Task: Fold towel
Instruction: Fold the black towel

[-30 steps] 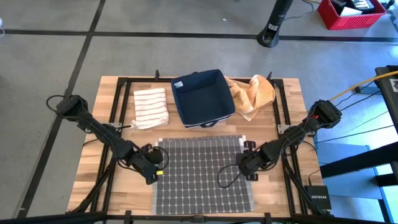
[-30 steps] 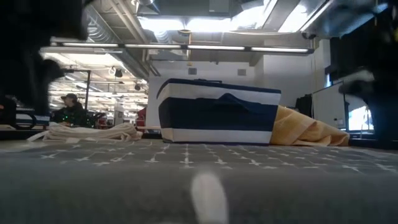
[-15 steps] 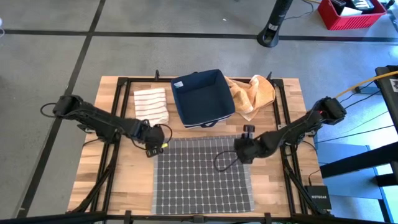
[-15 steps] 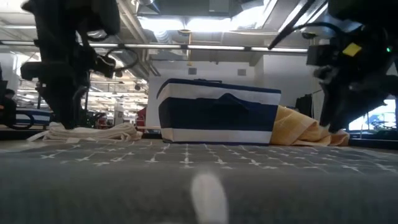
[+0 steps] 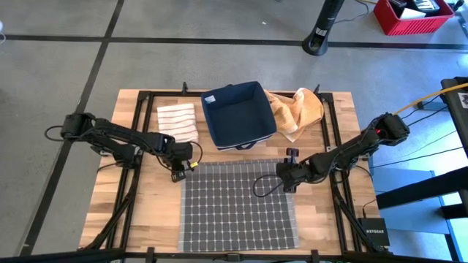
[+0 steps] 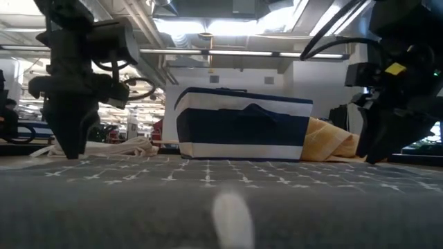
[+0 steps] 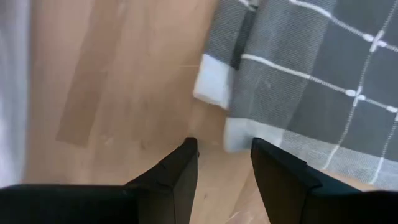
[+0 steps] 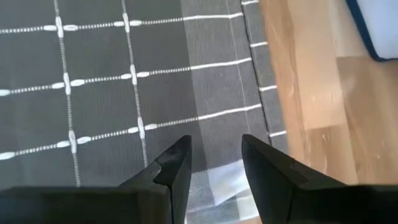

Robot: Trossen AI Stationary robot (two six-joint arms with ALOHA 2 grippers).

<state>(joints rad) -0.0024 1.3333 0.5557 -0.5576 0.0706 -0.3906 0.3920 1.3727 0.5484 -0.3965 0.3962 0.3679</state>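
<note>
Grey towel one, grippers two, blue basket one

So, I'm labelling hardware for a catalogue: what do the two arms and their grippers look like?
Both arms are dark, slim and jointed, with looping black cables. The left gripper and right gripper each have two dark, tapering fingers and a small yellow tag near the wrist.
</note>
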